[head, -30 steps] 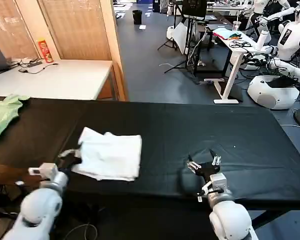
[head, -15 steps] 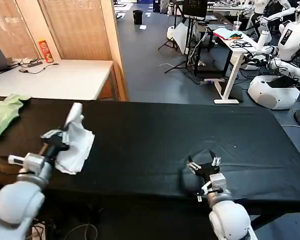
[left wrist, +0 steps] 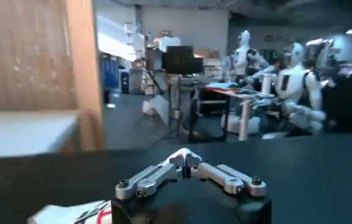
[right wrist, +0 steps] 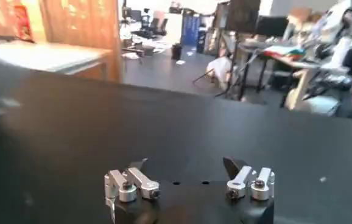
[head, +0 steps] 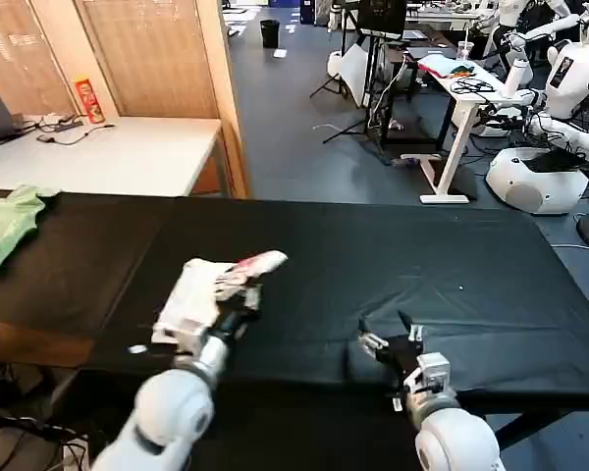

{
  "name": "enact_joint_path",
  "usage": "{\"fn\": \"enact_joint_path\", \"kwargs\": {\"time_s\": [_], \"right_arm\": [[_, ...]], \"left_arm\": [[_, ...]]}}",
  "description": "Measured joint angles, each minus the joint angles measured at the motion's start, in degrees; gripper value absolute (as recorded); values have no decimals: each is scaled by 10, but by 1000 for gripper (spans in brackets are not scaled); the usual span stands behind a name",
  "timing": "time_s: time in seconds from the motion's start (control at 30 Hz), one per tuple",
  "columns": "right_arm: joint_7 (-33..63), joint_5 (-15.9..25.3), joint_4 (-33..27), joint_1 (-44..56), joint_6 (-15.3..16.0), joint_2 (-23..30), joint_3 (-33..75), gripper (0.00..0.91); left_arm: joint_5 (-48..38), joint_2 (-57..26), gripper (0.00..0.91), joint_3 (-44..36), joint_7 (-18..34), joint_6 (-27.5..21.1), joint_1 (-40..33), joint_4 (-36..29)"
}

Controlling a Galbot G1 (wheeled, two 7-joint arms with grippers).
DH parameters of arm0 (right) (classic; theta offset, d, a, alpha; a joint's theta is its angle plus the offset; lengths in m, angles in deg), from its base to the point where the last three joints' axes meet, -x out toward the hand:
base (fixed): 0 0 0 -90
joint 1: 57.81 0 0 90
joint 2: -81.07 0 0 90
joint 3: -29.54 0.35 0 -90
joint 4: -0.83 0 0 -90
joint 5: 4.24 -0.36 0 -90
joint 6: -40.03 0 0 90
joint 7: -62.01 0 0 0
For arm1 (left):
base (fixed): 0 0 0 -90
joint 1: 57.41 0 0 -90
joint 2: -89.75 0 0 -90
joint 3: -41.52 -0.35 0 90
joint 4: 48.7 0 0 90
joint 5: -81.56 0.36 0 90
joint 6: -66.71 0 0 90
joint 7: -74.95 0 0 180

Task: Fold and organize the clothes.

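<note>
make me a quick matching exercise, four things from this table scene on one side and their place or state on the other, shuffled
Things:
1. white T-shirt
2. green garment
3. right gripper
4. left gripper

Place or state:
A. open, holding nothing, near the table's front edge
B. lying at the table's far left edge
C. bunched up, held above the black table
D. shut on white cloth

Pairs: 1-C, 2-B, 3-A, 4-D

No legible text, brand, number or sign anywhere. Red-and-black print on the white T-shirt (head: pixel 208 290) too blurred to read; label on the red-and-yellow canister (head: pixel 86 98) on the white side table (head: pixel 128 157) too small to read.
</note>
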Motion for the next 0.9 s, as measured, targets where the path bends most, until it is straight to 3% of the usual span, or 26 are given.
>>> {"fn": "enact_joint_path", "kwargs": {"time_s": [0.23,0.4,0.7,0.73,0.77,0.8,0.83,0.9], "right_arm": [[2,-37,-20,-27,11,3,-24,878],[12,-62,-50,-58,14,14,-46,878],[7,-67,-132,-122,19,53,-97,878],[6,-67,-141,-128,20,58,-103,858],[6,-67,-150,-134,20,62,-109,731],[6,-66,-158,-139,21,66,-113,692],[6,-66,-165,-144,20,69,-117,575],[6,-66,-179,-152,19,73,-122,449]], "left_arm": [[-5,9,878,-12,-37,38,-1,-5],[-6,-6,878,9,-35,46,10,-17],[11,-20,878,53,-33,60,52,-38],[11,-20,878,57,-33,61,58,-40],[12,-19,878,61,-33,62,63,-42],[12,-19,878,65,-33,63,67,-42],[12,-19,878,68,-33,64,71,-44],[12,-19,878,76,-32,64,80,-47]]}}
